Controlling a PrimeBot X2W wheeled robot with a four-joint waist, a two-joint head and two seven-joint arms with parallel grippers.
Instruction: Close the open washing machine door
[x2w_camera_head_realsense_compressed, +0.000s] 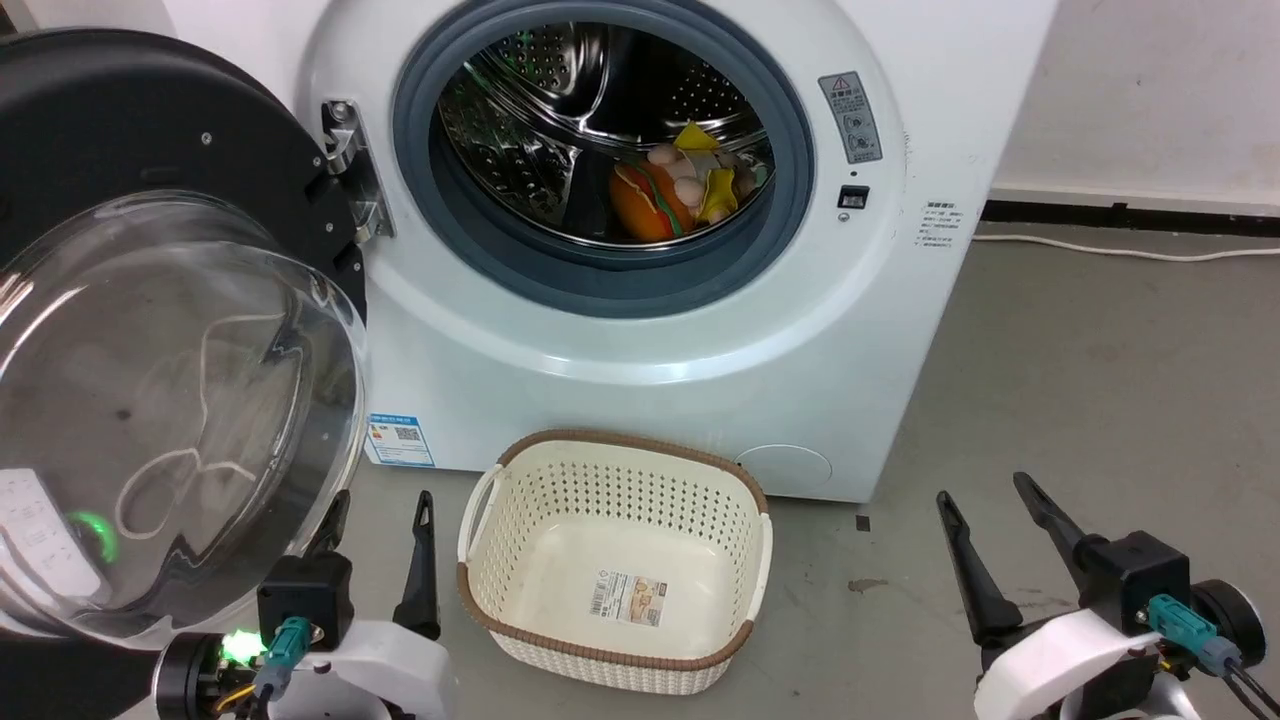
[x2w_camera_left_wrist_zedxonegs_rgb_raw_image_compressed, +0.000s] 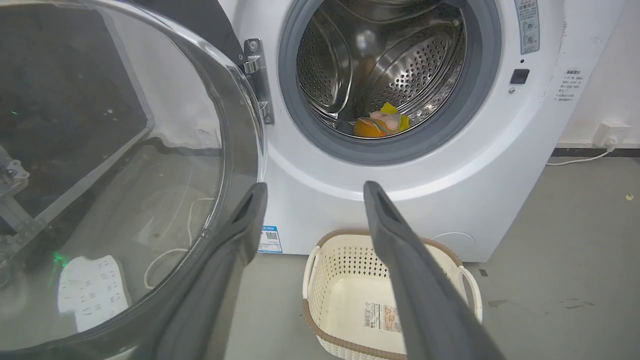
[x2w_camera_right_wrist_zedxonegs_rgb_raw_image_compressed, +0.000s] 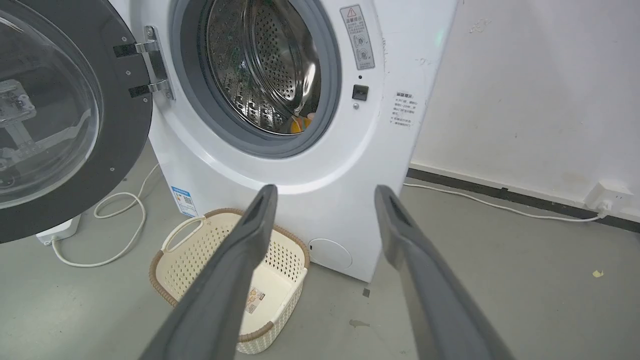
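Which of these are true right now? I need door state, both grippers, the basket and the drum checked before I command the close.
1. The washing machine door stands swung wide open. True.
2. The left gripper is clamped on the door's black rim. False: its fingers are spread apart and grip nothing.
3. The right gripper is open. True.
4. The basket in front of the washing machine is piled with laundry. False: its bottom is bare apart from a label.
5. Colourful items lie inside the drum. True.
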